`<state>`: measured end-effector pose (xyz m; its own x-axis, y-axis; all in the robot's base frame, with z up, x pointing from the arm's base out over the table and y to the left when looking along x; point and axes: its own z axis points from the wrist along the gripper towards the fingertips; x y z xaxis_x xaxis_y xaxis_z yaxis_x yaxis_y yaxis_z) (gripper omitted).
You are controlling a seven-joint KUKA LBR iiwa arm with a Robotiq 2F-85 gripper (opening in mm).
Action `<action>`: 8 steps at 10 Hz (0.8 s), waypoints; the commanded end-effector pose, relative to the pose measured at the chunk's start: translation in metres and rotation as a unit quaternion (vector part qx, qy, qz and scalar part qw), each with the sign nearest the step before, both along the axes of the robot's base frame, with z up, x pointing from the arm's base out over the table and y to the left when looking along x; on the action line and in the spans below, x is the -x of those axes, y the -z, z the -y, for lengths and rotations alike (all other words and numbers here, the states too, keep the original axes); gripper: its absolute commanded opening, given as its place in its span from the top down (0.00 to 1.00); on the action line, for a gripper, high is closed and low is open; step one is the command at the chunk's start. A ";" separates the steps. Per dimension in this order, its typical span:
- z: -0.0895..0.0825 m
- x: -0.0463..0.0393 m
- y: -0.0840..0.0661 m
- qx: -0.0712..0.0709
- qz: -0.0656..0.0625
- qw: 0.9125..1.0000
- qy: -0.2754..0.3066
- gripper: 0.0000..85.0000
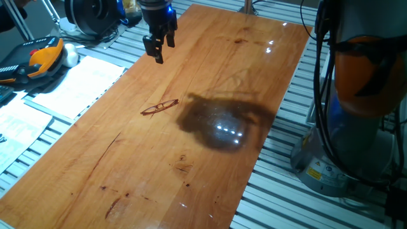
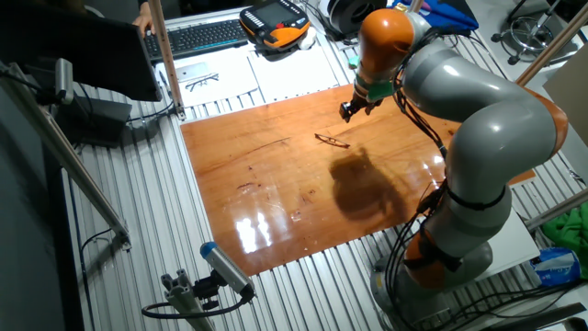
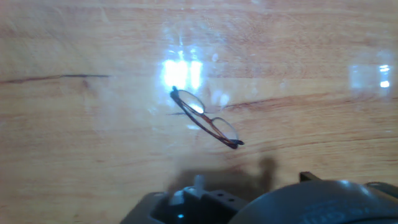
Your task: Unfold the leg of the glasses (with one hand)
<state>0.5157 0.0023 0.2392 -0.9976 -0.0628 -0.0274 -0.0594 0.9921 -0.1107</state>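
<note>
The glasses [image 1: 160,107] are thin reddish-brown wire spectacles lying flat on the wooden table [image 1: 210,178], left of its middle. They also show in the other fixed view [image 2: 332,141] and in the middle of the hand view [image 3: 205,118], where the legs look folded against the rims. My gripper [image 1: 158,57] hangs above the table's far left part, well clear of the glasses and behind them. It also shows in the other fixed view [image 2: 347,112]. Its fingers look apart and hold nothing. The hand view shows only the gripper's body at the bottom edge.
White papers [image 1: 76,86] and an orange-black handheld controller [image 1: 38,57] lie on the slatted bench left of the table. A keyboard [image 2: 197,35] and a sheet with another pair of glasses [image 2: 202,81] lie left of the table. The arm's base [image 1: 356,127] stands at the right.
</note>
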 end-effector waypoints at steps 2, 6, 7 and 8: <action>0.000 -0.0017 0.002 0.001 -0.003 1.000 -0.001 1.00; -0.003 -0.0116 0.015 0.000 -0.016 1.000 -0.006 1.00; -0.005 -0.0132 0.016 0.000 -0.018 1.000 -0.006 1.00; -0.008 -0.0148 0.018 0.000 -0.024 1.000 -0.005 1.00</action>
